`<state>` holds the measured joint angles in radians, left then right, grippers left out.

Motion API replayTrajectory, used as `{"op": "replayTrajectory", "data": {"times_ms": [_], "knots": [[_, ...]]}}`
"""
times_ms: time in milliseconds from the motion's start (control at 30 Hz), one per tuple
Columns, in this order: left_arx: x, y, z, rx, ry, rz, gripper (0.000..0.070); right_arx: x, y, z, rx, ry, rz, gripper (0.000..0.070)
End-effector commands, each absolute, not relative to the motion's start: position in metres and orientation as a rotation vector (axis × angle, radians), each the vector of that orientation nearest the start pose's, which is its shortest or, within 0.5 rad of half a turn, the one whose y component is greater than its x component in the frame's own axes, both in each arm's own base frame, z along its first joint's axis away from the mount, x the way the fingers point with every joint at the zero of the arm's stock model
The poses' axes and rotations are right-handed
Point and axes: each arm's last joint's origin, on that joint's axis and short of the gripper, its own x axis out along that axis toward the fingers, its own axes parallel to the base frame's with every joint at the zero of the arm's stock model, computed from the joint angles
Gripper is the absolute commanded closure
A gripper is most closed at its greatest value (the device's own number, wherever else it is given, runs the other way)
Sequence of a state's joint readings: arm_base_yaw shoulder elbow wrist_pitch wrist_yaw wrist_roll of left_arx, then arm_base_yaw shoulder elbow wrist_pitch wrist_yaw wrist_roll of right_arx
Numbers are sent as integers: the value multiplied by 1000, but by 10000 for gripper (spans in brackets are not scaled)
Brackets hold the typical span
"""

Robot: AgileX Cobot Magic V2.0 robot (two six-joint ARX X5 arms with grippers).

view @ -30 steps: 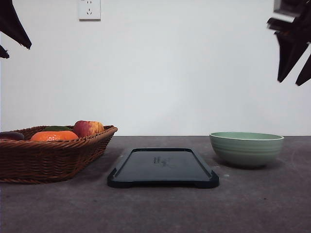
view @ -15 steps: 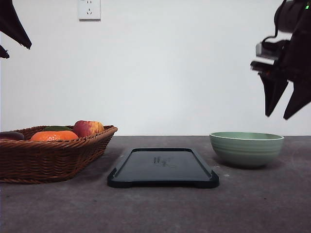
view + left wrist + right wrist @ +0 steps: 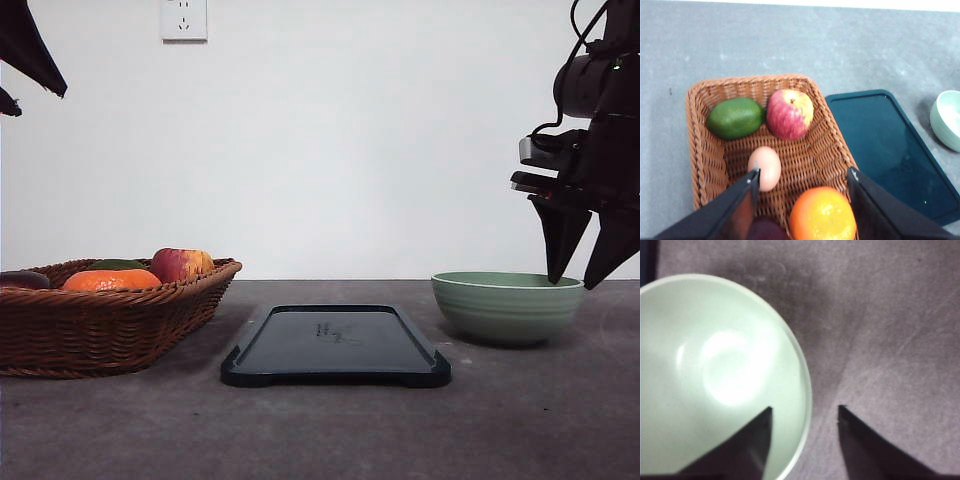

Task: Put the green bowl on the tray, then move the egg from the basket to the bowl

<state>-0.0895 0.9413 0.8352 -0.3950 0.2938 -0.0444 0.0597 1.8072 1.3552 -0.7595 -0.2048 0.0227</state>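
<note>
The green bowl stands on the table to the right of the black tray, apart from it. My right gripper is open and low over the bowl's right rim. In the right wrist view the bowl has its rim between the right gripper's two fingers, one inside and one outside. The egg lies in the wicker basket. My left gripper hovers high above the basket, open and holding nothing. The basket sits at the table's left.
With the egg in the basket lie an apple, a green avocado, an orange and a dark purple thing. The tray lies just right of the basket. A wall socket is on the back wall.
My right gripper has come down from the upper right corner and a little to the left, to the bowl's right rim. The left arm, bowl, tray and basket have not moved.
</note>
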Motion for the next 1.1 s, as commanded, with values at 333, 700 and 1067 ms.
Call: {"op": "replayTrajectory", "data": {"times_ms": [333,700,1067], "knots": [[199,-27,312,-92,474,-373,352,368,30,252,78,1248,246,698],[199,-27,312,-93,474,-373,352,366,90,317,28,1138,400,698],[199,-27,312,-93,475,-373,352,367,166,294,-17,1121,531,698]]}}
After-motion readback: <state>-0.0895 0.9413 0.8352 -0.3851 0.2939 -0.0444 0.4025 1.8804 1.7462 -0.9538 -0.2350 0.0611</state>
